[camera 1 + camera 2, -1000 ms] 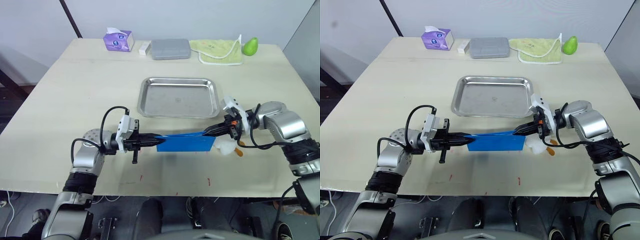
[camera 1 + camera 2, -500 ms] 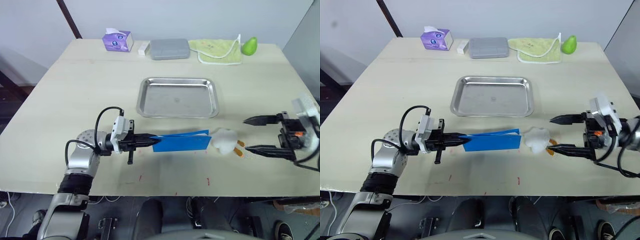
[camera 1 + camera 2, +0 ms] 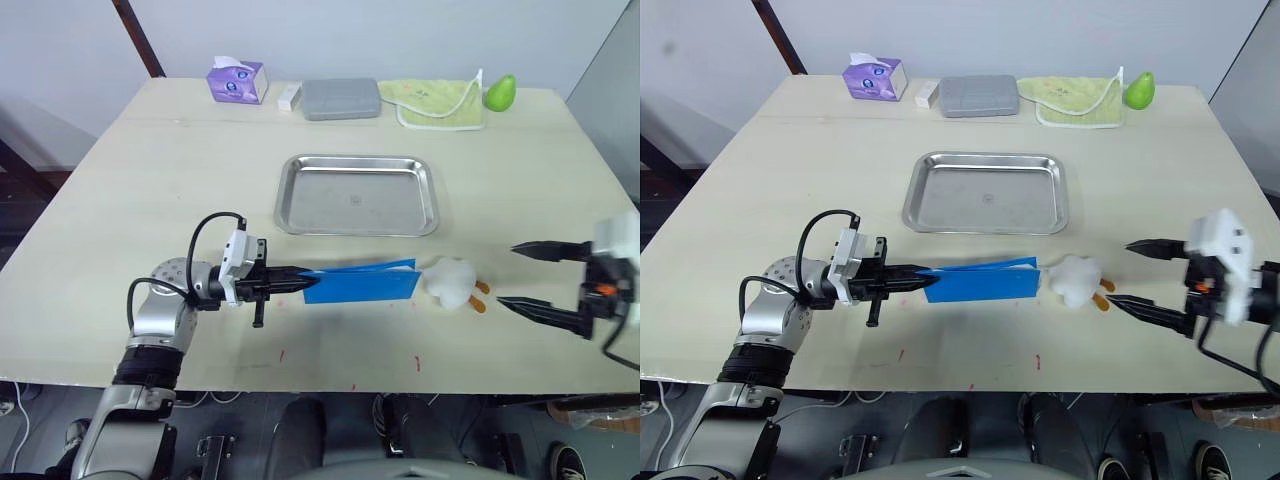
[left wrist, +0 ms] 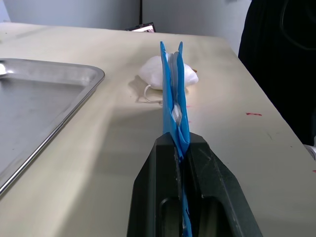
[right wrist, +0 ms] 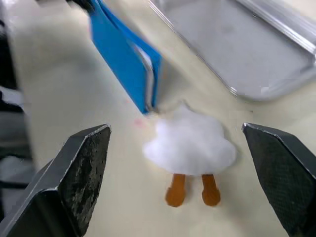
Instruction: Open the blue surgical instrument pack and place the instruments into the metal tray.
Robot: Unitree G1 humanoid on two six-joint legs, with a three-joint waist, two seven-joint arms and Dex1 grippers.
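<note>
The metal tray point(image 3: 357, 194) is sitting bare on the desk point(image 3: 120, 200). The left gripper point(image 3: 296, 284) is pinching one end of the blue surgical instrument pack point(image 3: 362, 284), which is standing on edge just in front of the tray. The right gripper point(image 3: 528, 279) is hovering wide open, holding nothing, near a white plush toy point(image 3: 450, 281).

I count one blue surgical instrument pack point(image 3: 362, 283) and one metal tray point(image 3: 357, 194) just behind it. Beyond the tray sit one grey hard case point(image 3: 340, 97), one purple tissue box point(image 3: 238, 79), one green cloth point(image 3: 434, 102) and one green pear point(image 3: 500, 92). Beside the pack's right end lies one white fluffy toy point(image 3: 449, 283) with two orange legs.
</note>
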